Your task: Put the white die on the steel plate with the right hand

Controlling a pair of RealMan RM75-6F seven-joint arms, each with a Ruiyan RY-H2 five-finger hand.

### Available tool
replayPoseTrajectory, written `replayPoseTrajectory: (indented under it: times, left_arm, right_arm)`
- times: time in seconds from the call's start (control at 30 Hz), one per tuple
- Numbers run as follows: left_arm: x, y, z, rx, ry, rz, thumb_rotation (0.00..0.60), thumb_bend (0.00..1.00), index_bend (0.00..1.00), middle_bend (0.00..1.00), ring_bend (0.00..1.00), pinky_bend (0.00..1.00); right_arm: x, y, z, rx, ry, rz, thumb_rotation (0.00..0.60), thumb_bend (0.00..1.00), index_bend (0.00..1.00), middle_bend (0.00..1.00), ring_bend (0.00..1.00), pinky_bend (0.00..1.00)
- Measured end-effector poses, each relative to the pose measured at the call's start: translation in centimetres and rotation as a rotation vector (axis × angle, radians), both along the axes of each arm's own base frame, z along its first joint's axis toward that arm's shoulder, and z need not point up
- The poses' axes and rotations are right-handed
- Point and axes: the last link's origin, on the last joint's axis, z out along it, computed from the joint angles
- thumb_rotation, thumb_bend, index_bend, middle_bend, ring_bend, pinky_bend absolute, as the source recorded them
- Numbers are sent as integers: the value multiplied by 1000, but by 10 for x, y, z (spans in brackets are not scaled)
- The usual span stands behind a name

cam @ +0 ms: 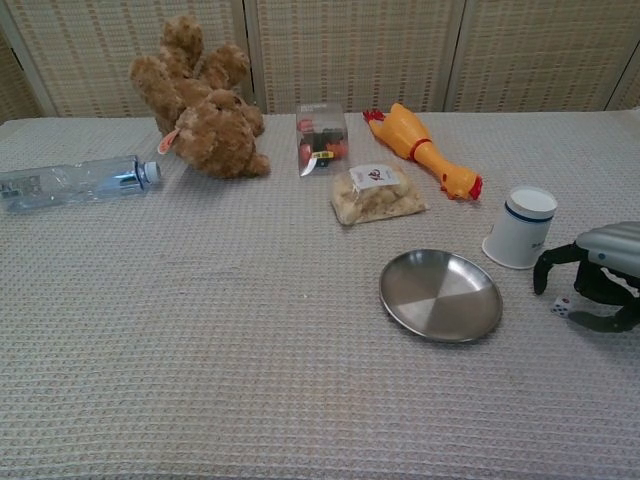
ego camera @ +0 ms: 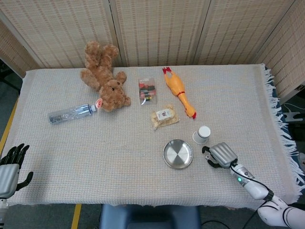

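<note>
White die (cam: 562, 307) lies on our bench (cam: 200, 360) beneath our right hand (cam: 598, 278), its dark fingers (cam: 545, 272) curved loosely around it, contact unclear; no writing reads. Beside it sits the steel plate (cam: 440, 295), beyond, a white cup (cam: 521, 227). Our left hand (ego camera: 9, 167) hangs spread, empty.

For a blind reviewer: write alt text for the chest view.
At the right edge, the robot's right hand arches over a small white die on the woven tablecloth, its fingers apart around it. An empty steel plate sits to the left, a white cup behind.
</note>
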Motion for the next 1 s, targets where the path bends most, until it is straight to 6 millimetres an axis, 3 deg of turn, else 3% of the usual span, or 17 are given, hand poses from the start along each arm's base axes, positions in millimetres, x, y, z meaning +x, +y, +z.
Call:
replayPoseTrajectory:
  times: [0.5,0.83,1.0]
  left_arm:
    - [0,0,0,-1,0,1,600,354,0,23,16,210]
    - [0,0,0,-1,0,0,600,355,0,23,16,210]
    - [0,0,0,-2,0,1,600,354,0,23,16,210]
  right_arm:
    - [-2,-1,-2,7,-11,-9,600,331,405,891,763,1000]
    - [-1,-1,0,-17,-32,-9,600,346,574,899,773,1000]
    - [0,-1,2,-28,-41,-6,600,348,614,899,773,1000]
